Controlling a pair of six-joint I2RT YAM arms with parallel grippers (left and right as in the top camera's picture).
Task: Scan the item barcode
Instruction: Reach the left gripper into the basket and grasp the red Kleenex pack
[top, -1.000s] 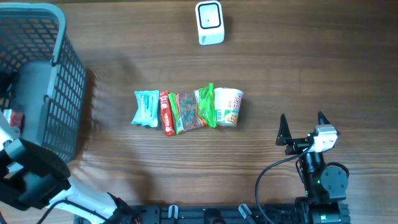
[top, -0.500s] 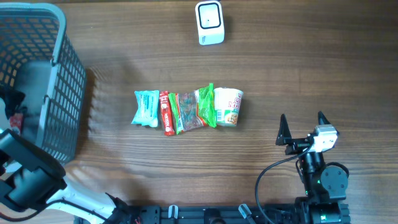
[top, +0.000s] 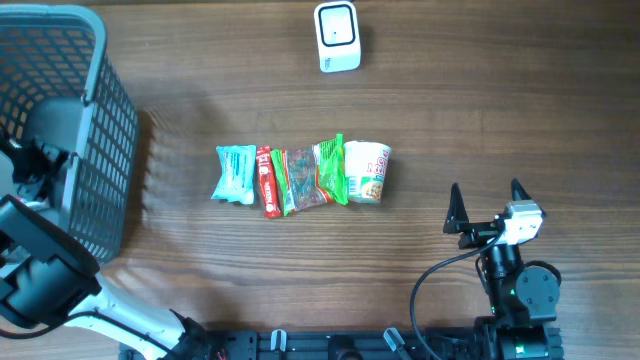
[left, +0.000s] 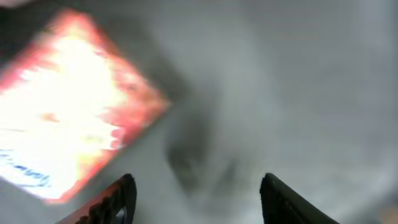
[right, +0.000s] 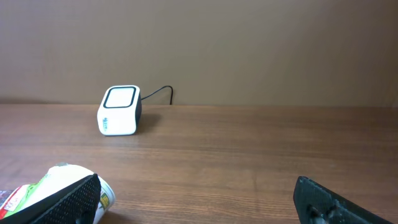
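Note:
My left gripper (top: 38, 160) is down inside the grey mesh basket (top: 105, 150) at the table's left. In the left wrist view its jaws (left: 196, 200) stand apart with only the blurred grey basket floor between them. A red-and-white packet (left: 68, 112) lies just ahead and to the left, and I cannot tell whether the left fingertip (left: 121, 196) touches it. The white barcode scanner (top: 337, 36) sits at the far edge of the table. My right gripper (top: 487, 205) rests open at the near right, holding nothing.
A row of items lies mid-table: a teal packet (top: 236, 174), a red bar (top: 267, 182), green packets (top: 305, 178) and a noodle cup (top: 367, 171). The cup (right: 68, 186) lies by my right gripper's left finger. Bare wood separates the row from the scanner (right: 119, 111).
My left arm has pushed farther into the basket and its jaws have narrowed. The red packet seen in the basket from overhead is now covered by the arm. The right arm is still.

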